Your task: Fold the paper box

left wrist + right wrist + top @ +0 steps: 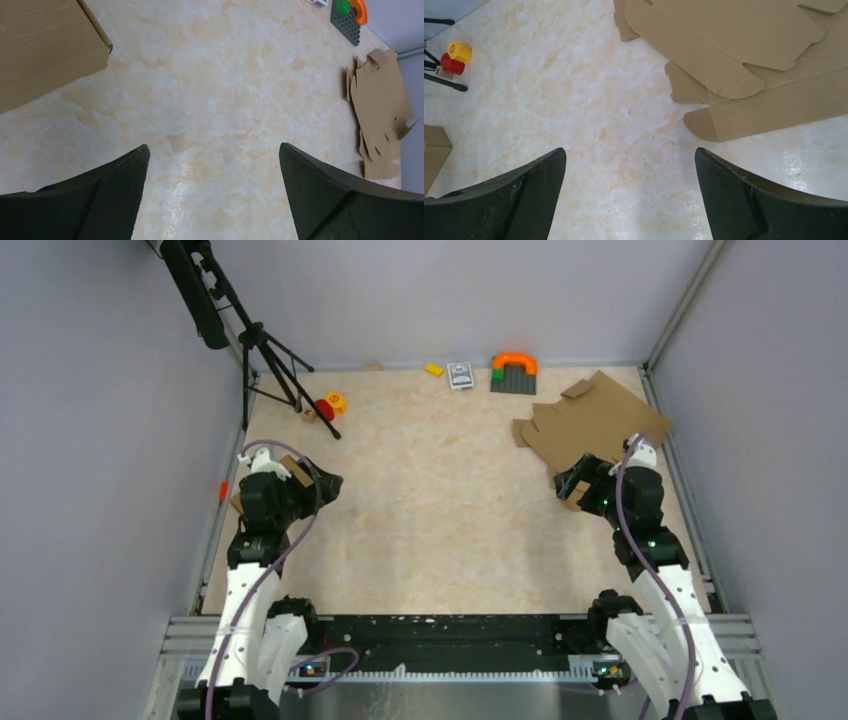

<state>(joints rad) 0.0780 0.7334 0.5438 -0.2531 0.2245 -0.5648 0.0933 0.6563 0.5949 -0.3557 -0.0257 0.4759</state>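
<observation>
The right tool (pixel 630 152) hangs with its jaws wide apart and empty, just on the near side of the cardboard pile (pixel 774 107); the left tool (pixel 212 150), likewise spread and empty, is well apart from that pile, across the table (pixel 440 500); the paper box (pixel 724 40) lies flat as the pile's top sheet, as far as I can tell. It looks light, thin, springy at its creases and smooth enough to slide; a free flap edge overhanging the pile seems the best place to pinch it.
</observation>
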